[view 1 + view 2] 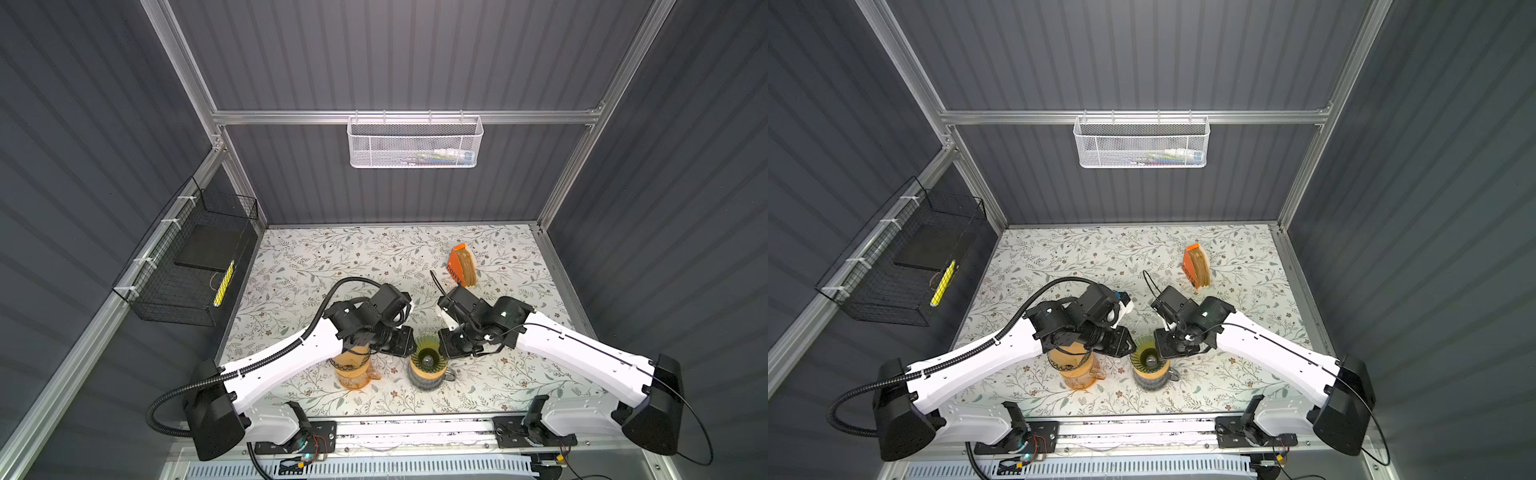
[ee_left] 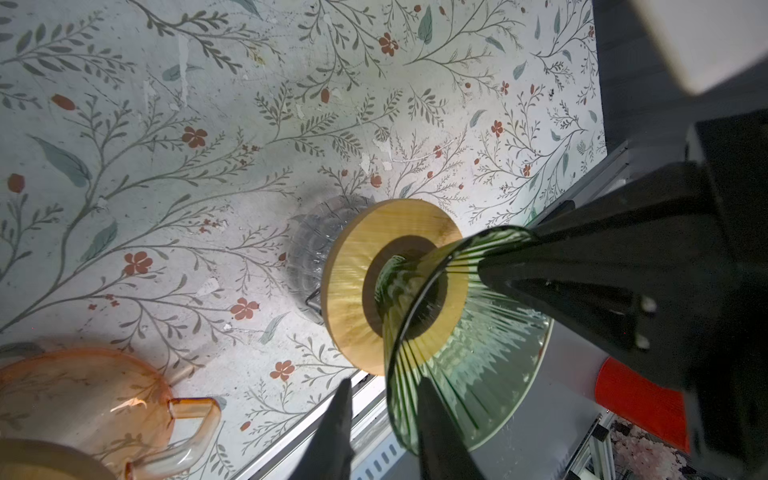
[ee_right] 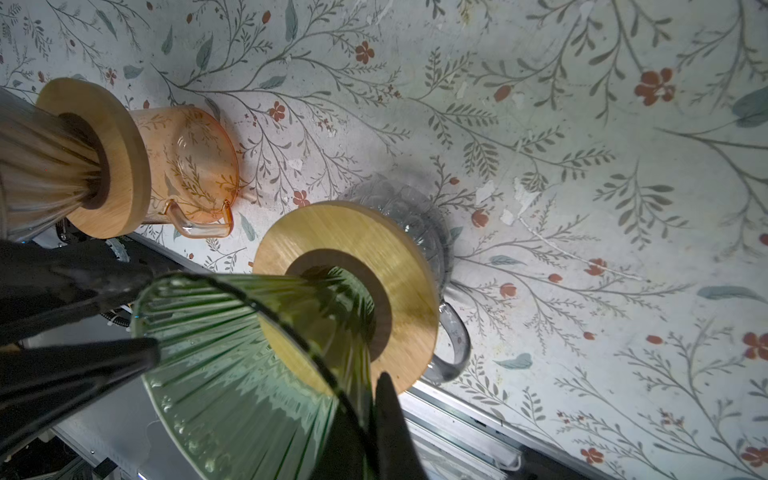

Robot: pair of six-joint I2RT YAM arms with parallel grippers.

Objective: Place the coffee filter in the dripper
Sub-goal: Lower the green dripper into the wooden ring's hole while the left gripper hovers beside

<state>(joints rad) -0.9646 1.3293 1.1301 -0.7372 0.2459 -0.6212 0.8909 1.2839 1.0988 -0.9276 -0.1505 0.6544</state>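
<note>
A green ribbed glass dripper point(image 1: 428, 353) point(image 1: 1148, 358) with a wooden collar point(image 3: 399, 257) sits on a clear glass server point(image 3: 415, 216) near the front middle. No filter shows inside it. My right gripper point(image 3: 370, 399) point(image 1: 446, 347) is shut on the dripper's rim point(image 3: 232, 353), one finger inside and one outside. My left gripper point(image 2: 384, 382) point(image 1: 407, 340) straddles the opposite rim point(image 2: 469, 332), open, with a gap between the outer finger and the glass. Brown coffee filters point(image 1: 468, 268) point(image 1: 1201, 270) stand in an orange holder at the back right.
An orange glass server point(image 1: 353, 372) point(image 2: 83, 395) carrying a second dripper point(image 3: 41, 166) stands left of the green one, under my left arm. A white mesh basket point(image 1: 415, 141) hangs on the back wall. On the left wall hangs a black wire basket point(image 1: 187, 266).
</note>
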